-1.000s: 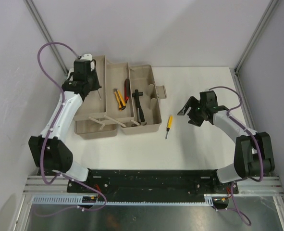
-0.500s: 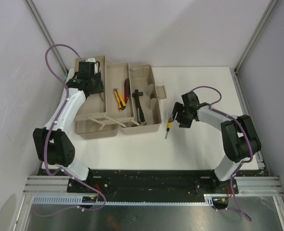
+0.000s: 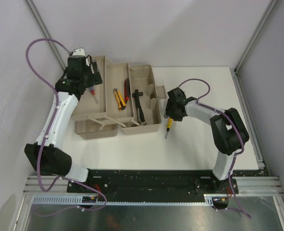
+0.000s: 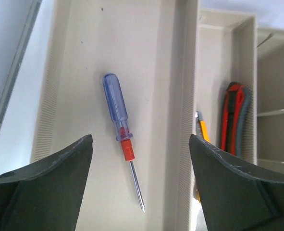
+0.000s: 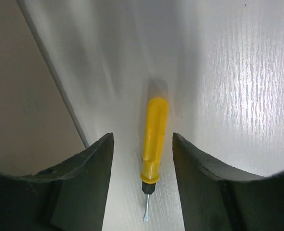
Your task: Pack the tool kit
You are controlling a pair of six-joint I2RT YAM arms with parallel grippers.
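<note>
The beige tool kit box (image 3: 154, 115) stands open with its trays folded out. My left gripper (image 3: 92, 81) hovers open over the far-left tray (image 4: 84, 72). A blue-and-red screwdriver (image 4: 122, 139) lies loose on that tray's floor between the wide fingers. My right gripper (image 3: 172, 114) is down at the table just right of the box. It is open, with one finger on each side of a yellow-handled screwdriver (image 5: 154, 142) and a gap between each finger and the handle. A black hammer (image 3: 139, 103), yellow-handled pliers (image 3: 118, 98) and a red-handled tool (image 3: 127, 88) lie inside the box.
The box's right wall (image 5: 31, 96) runs close beside the right gripper's left finger. The latch flap (image 3: 159, 90) sticks out toward the right arm. White tabletop spreads to the right and front. Frame posts and grey walls close in the back corners.
My left gripper has opened and left the blue-and-red screwdriver in the far-left tray. The right arm has swung left and down over the yellow screwdriver, its jaws narrowing.
</note>
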